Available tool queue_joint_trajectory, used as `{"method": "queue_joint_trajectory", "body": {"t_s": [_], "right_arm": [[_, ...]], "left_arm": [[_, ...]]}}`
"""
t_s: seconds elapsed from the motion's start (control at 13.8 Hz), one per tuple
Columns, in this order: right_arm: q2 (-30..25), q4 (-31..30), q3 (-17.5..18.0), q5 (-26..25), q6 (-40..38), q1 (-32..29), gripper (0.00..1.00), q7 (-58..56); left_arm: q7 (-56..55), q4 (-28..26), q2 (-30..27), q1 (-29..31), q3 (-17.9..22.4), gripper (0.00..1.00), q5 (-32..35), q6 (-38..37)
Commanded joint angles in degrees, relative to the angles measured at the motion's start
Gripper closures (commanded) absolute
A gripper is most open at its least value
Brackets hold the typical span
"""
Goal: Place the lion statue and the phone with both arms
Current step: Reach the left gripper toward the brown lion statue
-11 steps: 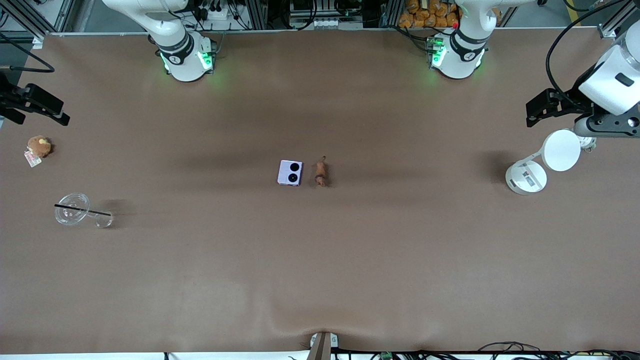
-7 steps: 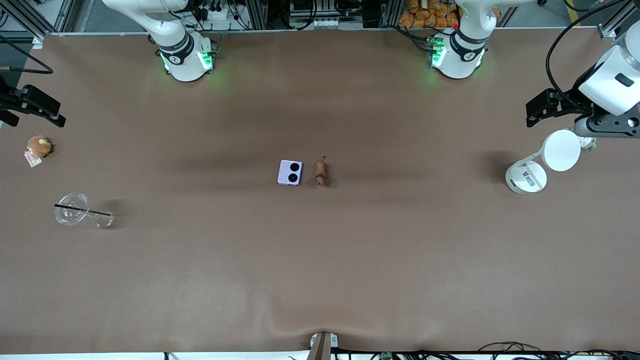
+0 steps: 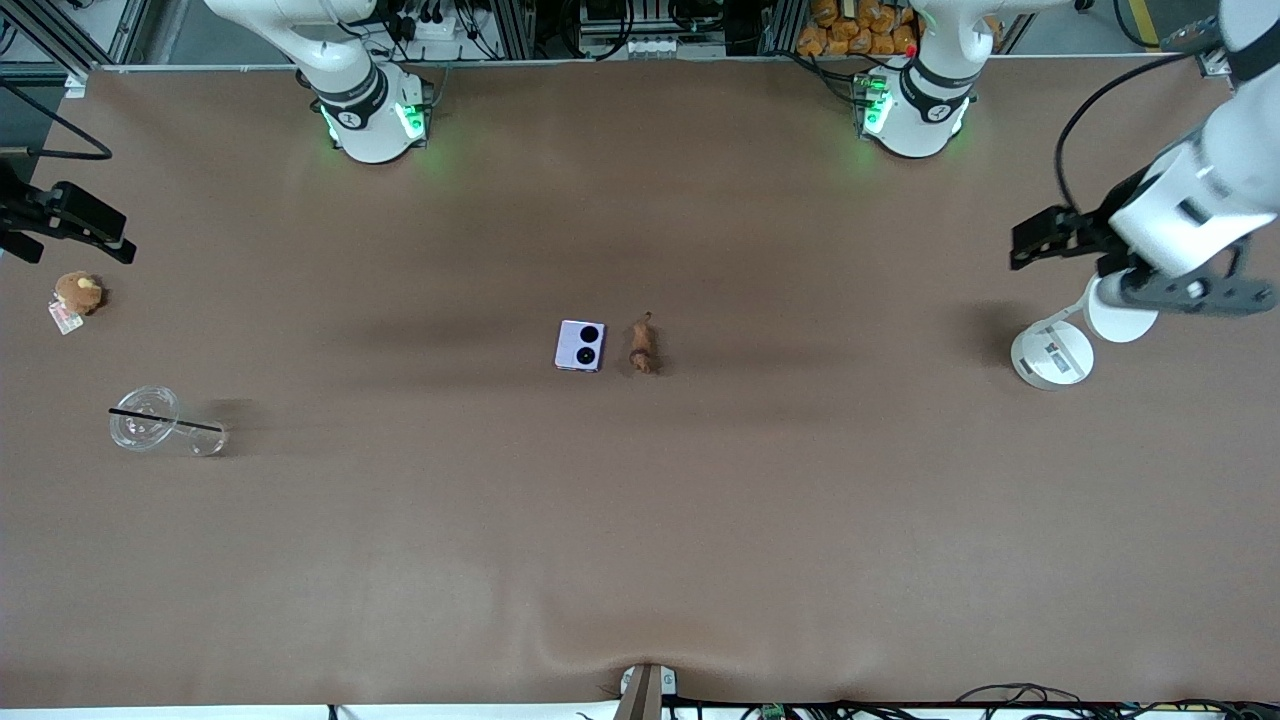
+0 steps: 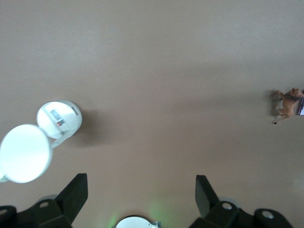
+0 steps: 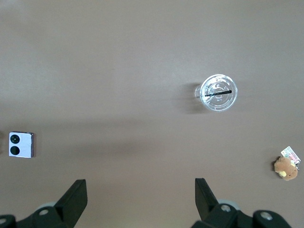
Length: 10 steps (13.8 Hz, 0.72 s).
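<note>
The pale-lavender phone (image 3: 580, 346) lies flat at the table's middle, its two black lenses showing. Beside it, toward the left arm's end, the small brown lion statue (image 3: 642, 346) stands on its legs. The left wrist view shows the lion statue (image 4: 287, 104) at its edge, and the right wrist view shows the phone (image 5: 22, 144). My left gripper (image 3: 1020, 248) hangs open and empty over the table by the white lamp. My right gripper (image 3: 122, 243) hangs open and empty over the right arm's end, near the plush toy. Both wrist views show wide jaws over bare table: left gripper (image 4: 141, 185), right gripper (image 5: 140, 187).
A white round lamp (image 3: 1052, 353) stands at the left arm's end. A clear plastic cup with a black straw (image 3: 150, 418) stands upright at the right arm's end. A tan plush toy with a tag (image 3: 78, 292) sits near that edge.
The left arm has swung, and its gripper has shifted toward the table's middle. The right gripper has drifted slightly. Phone and lion statue have not moved.
</note>
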Motion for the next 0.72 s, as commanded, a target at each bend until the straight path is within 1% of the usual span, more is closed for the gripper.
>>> {"method": "queue_joint_trajectory", "body": {"t_s": [0.0, 0.14, 0.43, 0.58, 0.65], "right_arm": [[0.54, 0.61, -0.33, -0.01, 0.86, 0.19, 0.0, -0.2], [1.07, 0.61, -0.33, -0.01, 1.74, 0.36, 0.0, -0.2], [1.25, -0.01, -0.25, 0.08, 1.74, 0.45, 0.0, 0.06], [1.42, -0.01, -0.25, 0.08, 1.74, 0.37, 0.0, 0.06], [1.42, -0.01, -0.25, 0.08, 1.74, 0.37, 0.0, 0.06]], "left_arm": [[-3.44, 1.39, 4.73, -4.01, -0.78, 0.0, -0.99, 1.58], [-7.13, 1.39, 7.2, -8.14, -0.69, 0.0, -0.73, 4.04], [-15.48, 1.3, 12.47, -17.1, -0.69, 0.0, 0.58, 12.03], [-21.7, 1.3, 14.84, -20.01, -0.78, 0.0, 0.76, 16.17], [-25.74, 1.3, 16.51, -22.37, -0.69, 0.0, 0.94, 18.45]]}}
